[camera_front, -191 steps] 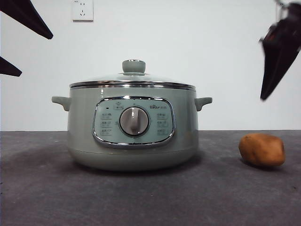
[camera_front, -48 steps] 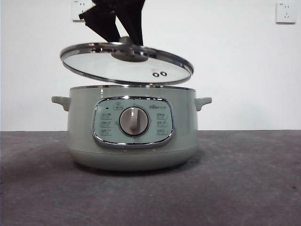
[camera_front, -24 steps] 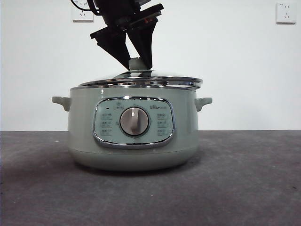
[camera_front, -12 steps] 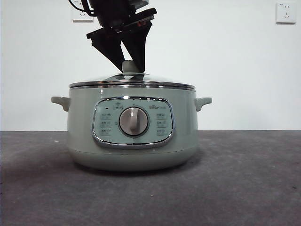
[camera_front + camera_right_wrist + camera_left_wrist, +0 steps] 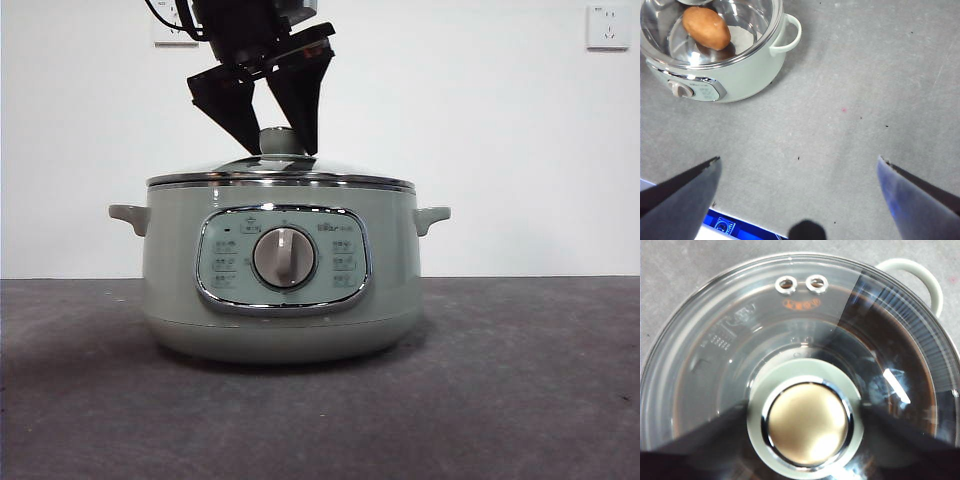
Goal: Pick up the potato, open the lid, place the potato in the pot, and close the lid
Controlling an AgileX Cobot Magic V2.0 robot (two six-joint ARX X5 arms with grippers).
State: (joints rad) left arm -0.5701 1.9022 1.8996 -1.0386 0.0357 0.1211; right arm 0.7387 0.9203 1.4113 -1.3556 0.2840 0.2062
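The sage-green pot stands mid-table with the glass lid seated flat on its rim. My left gripper hangs right over the lid, its jaws open and spread to either side of the green knob. The left wrist view shows the knob centred between the jaws, with the glass around it. The potato lies inside the pot, seen from the right wrist view. My right gripper is open and empty, high above bare table beside the pot.
The table is a grey mat. Wall sockets sit on the white wall behind. One pot side handle shows by the lid. A blue part lies at the table edge below the right gripper.
The lid came down from a tilted hold above the pot and now sits level on the rim. The left jaws have since spread away from the knob.
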